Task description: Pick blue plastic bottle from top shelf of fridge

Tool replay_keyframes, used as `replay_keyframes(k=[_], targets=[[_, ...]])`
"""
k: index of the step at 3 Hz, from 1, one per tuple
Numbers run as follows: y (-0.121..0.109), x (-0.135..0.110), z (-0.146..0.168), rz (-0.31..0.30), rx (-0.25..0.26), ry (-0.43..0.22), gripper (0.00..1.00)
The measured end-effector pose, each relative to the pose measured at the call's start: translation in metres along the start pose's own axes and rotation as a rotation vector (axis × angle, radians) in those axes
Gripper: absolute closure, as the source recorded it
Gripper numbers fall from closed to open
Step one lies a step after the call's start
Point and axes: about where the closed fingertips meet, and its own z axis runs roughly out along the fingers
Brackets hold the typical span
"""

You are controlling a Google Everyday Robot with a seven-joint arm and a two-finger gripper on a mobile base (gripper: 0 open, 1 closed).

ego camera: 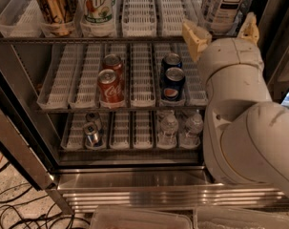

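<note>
The blue plastic bottle [226, 4] stands at the right end of the top shelf [101, 40] of the fridge [134, 180]; only its lower body with the white-and-navy tea label shows, its cap is out of view. My gripper [222, 31] is open just in front of and below the bottle, one tan finger [194, 38] to the bottle's left and the other [249, 27] to its right. It holds nothing.
A gold can [52, 6] and a green-and-white can [97, 6] stand at the left of the top shelf. Two red cola cans [108, 82] and two blue Pepsi cans [171, 78] sit on the middle rack. Small water bottles [180, 128] and silver cans [91, 130] sit lower. Cables [20, 209] lie on the floor.
</note>
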Motion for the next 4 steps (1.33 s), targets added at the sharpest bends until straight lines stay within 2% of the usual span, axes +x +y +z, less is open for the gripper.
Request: replay_keyframes(k=[1,2,3,4], targets=[[-0.009,-0.008,0.032,0.000,0.032,-0.022,0.27],[-0.010,-0.004,0.040,0.001,0.040,-0.013,0.26],[-0.011,-0.001,0.049,0.001,0.050,-0.007,0.40],[-0.013,0.004,0.058,-0.001,0.061,0.003,0.29]])
